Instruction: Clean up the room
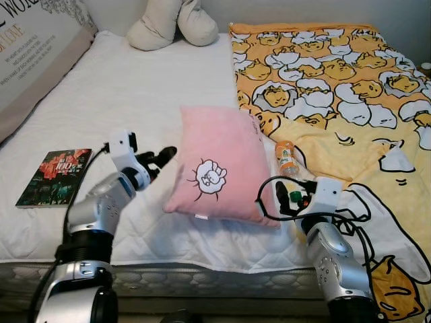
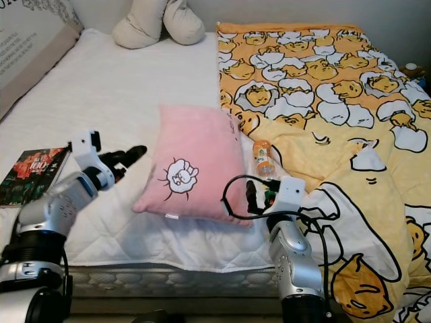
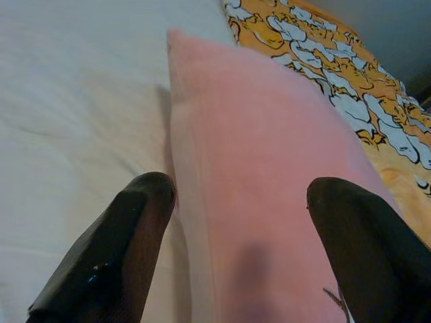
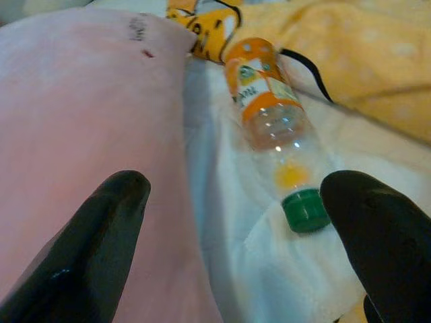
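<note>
A pink pillow [image 1: 219,171] with a small white drawing lies in the middle of the bed. My left gripper [image 1: 160,160] is open at the pillow's left edge, and the pillow [image 3: 269,202] lies just beyond its fingertips [image 3: 128,229] without being held. A clear plastic bottle [image 1: 286,158] with an orange label and a green cap lies on its side, just right of the pillow. My right gripper [image 1: 289,198] is open just short of the bottle [image 4: 269,108], cap end nearest. A dark book [image 1: 54,176] lies on the white sheet at the left.
A yellow cartoon-print blanket [image 1: 350,87] covers the bed's right half and hangs over the front edge. A beige plush cushion [image 1: 172,23] sits at the head and a large printed cushion [image 1: 34,47] at the far left. The white mattress [image 1: 121,87] is bare between them.
</note>
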`<state>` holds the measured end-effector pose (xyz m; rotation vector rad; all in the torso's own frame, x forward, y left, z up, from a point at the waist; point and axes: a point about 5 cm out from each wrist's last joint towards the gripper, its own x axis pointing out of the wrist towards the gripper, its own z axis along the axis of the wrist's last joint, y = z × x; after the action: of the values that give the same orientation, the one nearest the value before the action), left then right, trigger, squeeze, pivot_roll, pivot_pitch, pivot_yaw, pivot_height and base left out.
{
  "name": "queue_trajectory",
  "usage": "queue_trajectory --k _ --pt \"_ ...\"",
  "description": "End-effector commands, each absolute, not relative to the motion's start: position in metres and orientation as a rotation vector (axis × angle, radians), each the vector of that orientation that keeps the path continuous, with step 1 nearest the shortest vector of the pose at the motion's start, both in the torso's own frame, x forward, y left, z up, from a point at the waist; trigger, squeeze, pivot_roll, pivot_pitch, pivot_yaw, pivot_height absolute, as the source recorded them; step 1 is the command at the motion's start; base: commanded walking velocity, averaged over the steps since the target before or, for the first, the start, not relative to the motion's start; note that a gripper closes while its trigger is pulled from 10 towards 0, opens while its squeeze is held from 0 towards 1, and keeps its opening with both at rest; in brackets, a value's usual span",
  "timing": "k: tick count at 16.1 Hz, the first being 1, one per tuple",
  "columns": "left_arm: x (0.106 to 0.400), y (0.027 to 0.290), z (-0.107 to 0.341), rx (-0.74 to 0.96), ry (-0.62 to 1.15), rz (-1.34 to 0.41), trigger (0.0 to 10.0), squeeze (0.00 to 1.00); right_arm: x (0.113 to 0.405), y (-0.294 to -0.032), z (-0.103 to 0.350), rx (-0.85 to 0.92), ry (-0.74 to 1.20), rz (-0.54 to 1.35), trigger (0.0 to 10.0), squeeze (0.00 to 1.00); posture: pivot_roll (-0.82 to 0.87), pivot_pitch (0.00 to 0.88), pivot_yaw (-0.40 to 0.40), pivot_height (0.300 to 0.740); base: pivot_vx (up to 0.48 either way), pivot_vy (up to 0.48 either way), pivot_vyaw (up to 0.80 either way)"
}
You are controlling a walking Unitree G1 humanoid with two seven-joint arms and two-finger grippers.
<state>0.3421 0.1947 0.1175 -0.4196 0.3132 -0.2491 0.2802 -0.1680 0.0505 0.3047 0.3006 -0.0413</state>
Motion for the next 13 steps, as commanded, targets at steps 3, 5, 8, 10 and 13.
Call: queue_trajectory --k 3,5,8,10,13 --pt "0.343 0.185 0.118 -0.458 0.348 -0.305 10.0 0.0 0.289 -0.173 0.049 0.408 0.305 -0.071 10.0 0.0 -0.09 0.0 0.07 0.736 0.0 0.0 0.0" --pt "0.341 0.173 0.109 -0.474 0.385 -0.334 10.0 0.0 0.294 -0.173 0.048 0.447 0.306 -0.066 10.0 0.0 -0.09 0.0 0.068 0.736 0.0 0.0 0.0" --pt "0.336 0.149 0.101 -0.494 0.432 -0.414 10.0 0.0 0.302 -0.161 0.05 0.504 0.309 -0.015 10.0 0.0 -0.09 0.0 0.07 0.736 0.0 0.0 0.0" --pt "0.336 0.14 0.104 -0.496 0.437 -0.441 10.0 0.0 0.304 -0.153 0.052 0.526 0.307 0.024 10.0 0.0 -0.1 0.0 0.073 0.736 0.0 0.0 0.0" --pt "0.33 0.119 0.101 -0.509 0.484 -0.507 10.0 0.0 0.307 -0.124 0.042 0.561 0.369 0.088 10.0 0.0 -0.11 0.0 0.077 0.736 0.0 0.0 0.0"
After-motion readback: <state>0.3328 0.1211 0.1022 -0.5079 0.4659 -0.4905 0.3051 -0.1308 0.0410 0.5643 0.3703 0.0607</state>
